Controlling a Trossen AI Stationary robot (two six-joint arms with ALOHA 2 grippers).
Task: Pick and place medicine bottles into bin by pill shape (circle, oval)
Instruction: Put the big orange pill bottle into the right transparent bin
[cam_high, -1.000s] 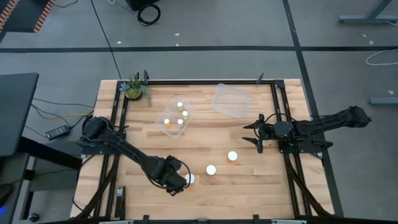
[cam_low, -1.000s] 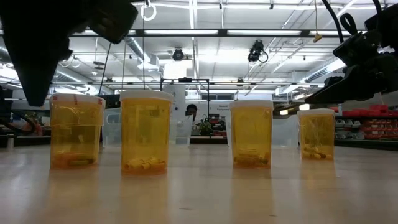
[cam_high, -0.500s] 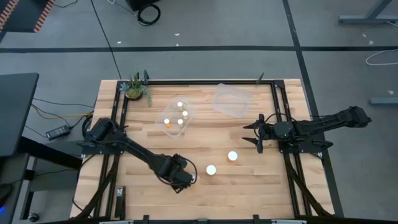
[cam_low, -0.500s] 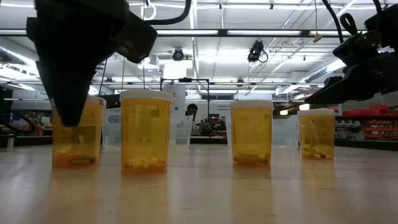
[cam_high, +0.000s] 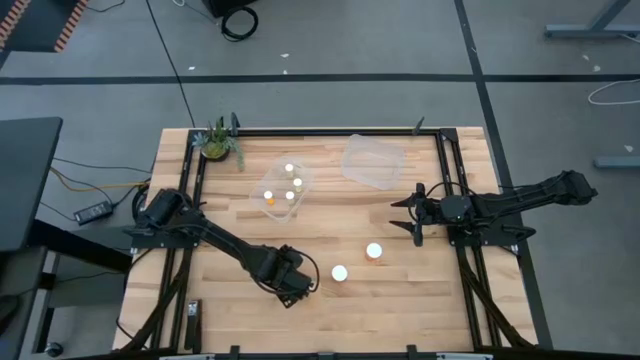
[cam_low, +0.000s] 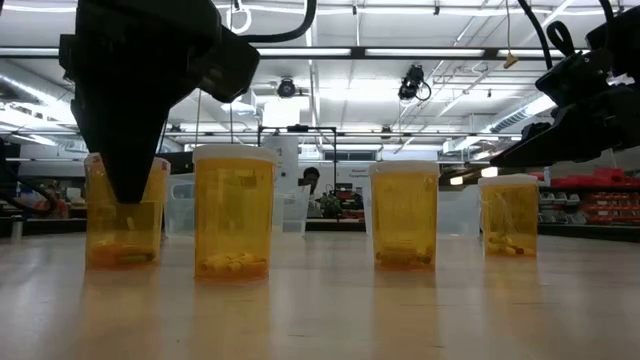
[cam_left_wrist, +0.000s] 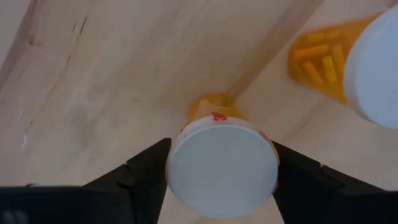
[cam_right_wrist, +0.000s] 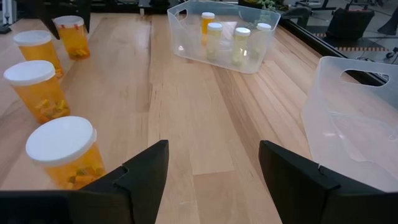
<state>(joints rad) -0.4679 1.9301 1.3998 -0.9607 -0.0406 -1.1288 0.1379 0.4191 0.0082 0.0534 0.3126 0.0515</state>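
Left wrist view shows the left gripper (cam_left_wrist: 221, 171) low over a bottle (cam_left_wrist: 222, 168), with one dark finger (cam_left_wrist: 146, 174) on each side of its white cap. The fingers stand wide and very close to the cap, but whether they already press it I cannot tell. In the high view this gripper (cam_high: 297, 283) is in the lower middle of the frame and hides the bottle. In the low view it comes down over the leftmost bottle (cam_low: 125, 225).

So the step in hand is the grasp of this bottle. The next move calls for closing the fingers firmly on the cap, lifting straight up, and carrying it to the right bin. Its pills are not clear, so the shape stays open.

Three more bottles (cam_high: 339, 272) (cam_high: 374, 251) stand to the right on the worktop (cam_high: 400, 300). One bin (cam_high: 281, 190), upper middle, holds four bottles; the other bin (cam_high: 372, 161) beside it looks empty.

The right gripper (cam_high: 408, 214) waits at the right, fingers wide and holding nothing.
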